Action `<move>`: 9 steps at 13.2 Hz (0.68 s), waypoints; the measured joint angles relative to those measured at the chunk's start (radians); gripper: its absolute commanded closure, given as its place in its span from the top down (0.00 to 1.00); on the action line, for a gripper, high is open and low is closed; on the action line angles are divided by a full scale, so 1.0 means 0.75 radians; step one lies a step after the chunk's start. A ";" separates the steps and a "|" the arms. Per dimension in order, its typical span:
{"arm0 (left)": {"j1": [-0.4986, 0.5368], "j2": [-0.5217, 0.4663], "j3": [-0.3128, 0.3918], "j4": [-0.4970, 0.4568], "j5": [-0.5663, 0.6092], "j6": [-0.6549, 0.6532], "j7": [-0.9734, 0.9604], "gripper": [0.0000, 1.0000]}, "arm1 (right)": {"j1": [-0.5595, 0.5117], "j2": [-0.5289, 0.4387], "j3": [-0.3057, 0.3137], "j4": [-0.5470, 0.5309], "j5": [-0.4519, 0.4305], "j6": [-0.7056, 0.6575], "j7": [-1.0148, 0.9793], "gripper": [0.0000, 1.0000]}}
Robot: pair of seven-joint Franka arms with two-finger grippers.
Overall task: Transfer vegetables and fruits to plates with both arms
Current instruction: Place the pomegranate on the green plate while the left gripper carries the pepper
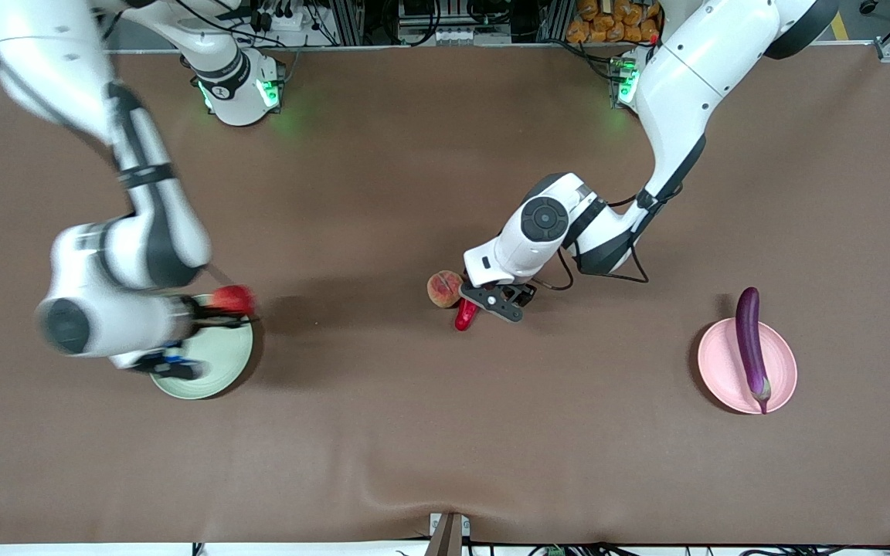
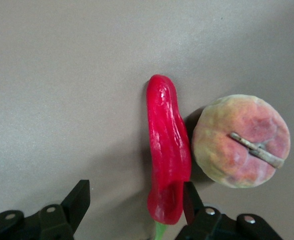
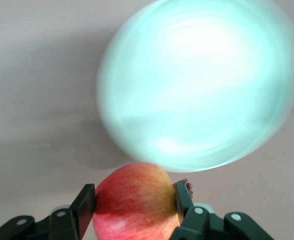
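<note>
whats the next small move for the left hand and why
Probably shift it sideways, toward the peach, to centre on the chili, then close. The left hand is open low over the table, but one finger sits against the chili's peach side, so it isn't bracketed yet. The right hand already holds the apple by the green plate.
</note>
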 measured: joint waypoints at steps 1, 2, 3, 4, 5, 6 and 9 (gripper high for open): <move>-0.009 0.000 0.000 -0.001 0.009 0.000 0.005 0.80 | -0.066 0.016 0.000 -0.001 -0.036 0.011 -0.060 0.00; -0.026 0.001 0.000 -0.001 0.009 0.001 0.006 0.79 | -0.103 0.036 0.002 -0.003 -0.050 0.030 -0.091 0.00; -0.043 0.001 0.000 -0.002 0.009 0.004 0.006 0.79 | -0.115 0.060 0.003 -0.004 -0.054 0.052 -0.100 0.00; -0.057 0.002 0.001 -0.003 0.009 0.007 0.006 0.79 | -0.115 0.085 0.007 -0.005 -0.055 0.073 -0.100 0.02; -0.066 0.005 0.001 -0.005 0.009 0.011 0.006 0.77 | -0.114 0.108 0.014 -0.005 -0.055 0.086 -0.100 0.04; -0.072 0.012 0.001 -0.007 0.009 0.024 0.006 0.75 | -0.114 0.126 0.017 -0.006 -0.055 0.097 -0.099 0.10; -0.078 0.049 0.003 -0.010 0.011 0.062 0.006 0.60 | -0.120 0.154 0.014 -0.015 -0.055 0.131 -0.099 1.00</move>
